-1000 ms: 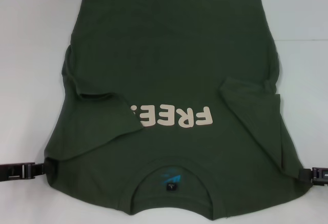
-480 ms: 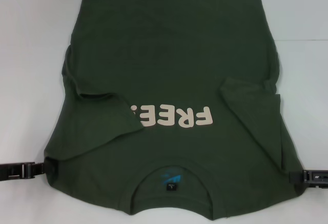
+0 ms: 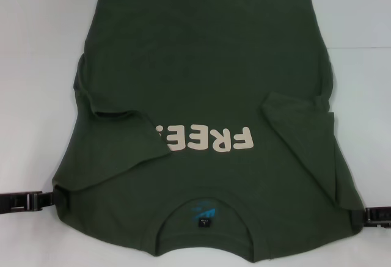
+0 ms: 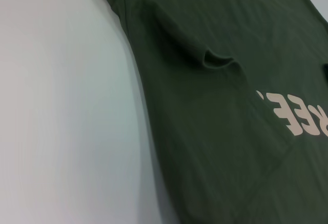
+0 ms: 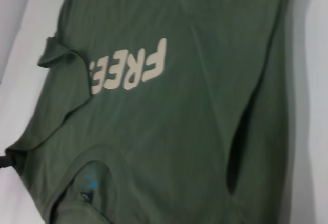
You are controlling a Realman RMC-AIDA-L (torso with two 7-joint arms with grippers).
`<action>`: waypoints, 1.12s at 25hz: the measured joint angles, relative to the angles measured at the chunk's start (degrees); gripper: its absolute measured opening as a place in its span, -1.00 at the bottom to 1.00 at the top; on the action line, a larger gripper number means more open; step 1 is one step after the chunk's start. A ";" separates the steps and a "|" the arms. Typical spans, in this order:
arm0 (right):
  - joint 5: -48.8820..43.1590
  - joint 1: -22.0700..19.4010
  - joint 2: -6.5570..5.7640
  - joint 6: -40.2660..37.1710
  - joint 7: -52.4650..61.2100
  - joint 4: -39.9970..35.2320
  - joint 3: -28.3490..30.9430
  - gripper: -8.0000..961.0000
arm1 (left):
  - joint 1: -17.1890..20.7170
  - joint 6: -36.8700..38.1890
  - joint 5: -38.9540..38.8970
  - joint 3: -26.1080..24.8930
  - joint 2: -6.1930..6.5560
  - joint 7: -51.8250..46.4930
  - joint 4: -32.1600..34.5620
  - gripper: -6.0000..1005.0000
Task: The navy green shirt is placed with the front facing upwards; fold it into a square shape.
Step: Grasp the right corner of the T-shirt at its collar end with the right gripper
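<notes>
Right now I am looking down at the navy green shirt (image 3: 208, 96), which is lying front up on the white table (image 3: 30, 65), collar (image 3: 208, 203) at the near edge and hem at the far side. Both short sleeves are lying folded inward over the body; the left sleeve (image 3: 119, 135) is covering the end of the cream lettering (image 3: 204, 138), and the right sleeve (image 3: 305, 132) is lying as a flap beside it.

I am holding my left gripper (image 3: 46, 201) low at the near-left corner, its tips right at the shoulder edge of the cloth. My right gripper (image 3: 366, 216) is sitting at the near-right corner, just beside the other shoulder. My left jaws are most likely pinching fabric, but I cannot tell how wide either pair of jaws is standing, nor whether the right pair is pinching fabric, since only the dark bodies are showing at the shirt's edge.

I am judging this cloth to be light, soft and limp. It is going to sag between two holds, drag on the table, and let the loose sleeve flaps slide out if I am lifting quickly. Nothing here is fragile, though a shallow bite on thin cotton may be slipping free.

The best holds, I am thinking, are the two shoulder corners where the seams are giving doubled, firmer material. Taking both together and carrying them evenly toward the far hem should be keeping the fold line straight.
</notes>
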 joint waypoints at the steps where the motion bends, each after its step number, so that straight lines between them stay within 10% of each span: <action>1: -0.38 0.04 0.03 0.19 0.39 -0.11 0.03 0.37 | -0.01 0.00 -0.15 0.00 0.02 0.00 -0.01 -0.93; 11: -1.64 0.45 0.05 1.23 2.19 -0.42 0.04 -0.11 | -0.02 0.00 -0.29 0.00 0.19 -0.13 -0.09 -0.93; 19: -1.73 0.43 -0.06 1.40 2.35 -0.46 0.12 -0.98 | -0.10 0.00 -0.29 -0.01 0.28 -0.13 -0.09 -0.93; 28: -1.50 -1.69 0.06 0.43 -2.34 -0.46 5.25 -0.98 | -0.09 5.15 -2.02 -2.76 0.87 -0.39 0.60 -0.93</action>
